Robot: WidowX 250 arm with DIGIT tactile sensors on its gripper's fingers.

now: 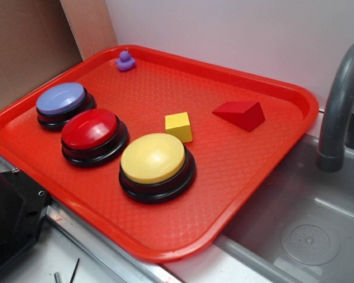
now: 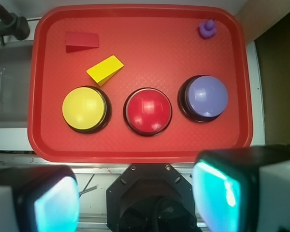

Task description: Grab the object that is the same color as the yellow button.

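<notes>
red tray [image 1: 271,82] | red button [image 1: 89,128] | lavender button [image 1: 61,98] | red wedge [image 1: 241,114] | purple duck [image 1: 125,61]

A tray [image 1: 295,97] sits beside a sink [image 1: 318,236], whose faucet [image 1: 339,106] rises at the tray's far edge in the exterior view. On the tray, seen from the wrist camera, three push buttons stand in a row near the front: one at left [image 2: 84,108], one in the middle [image 2: 148,111], one at right [image 2: 203,97]. Behind the left button lies a wedge block [image 2: 81,41], another beyond it, and a toy duck [image 2: 207,29] in the far right corner.
</notes>
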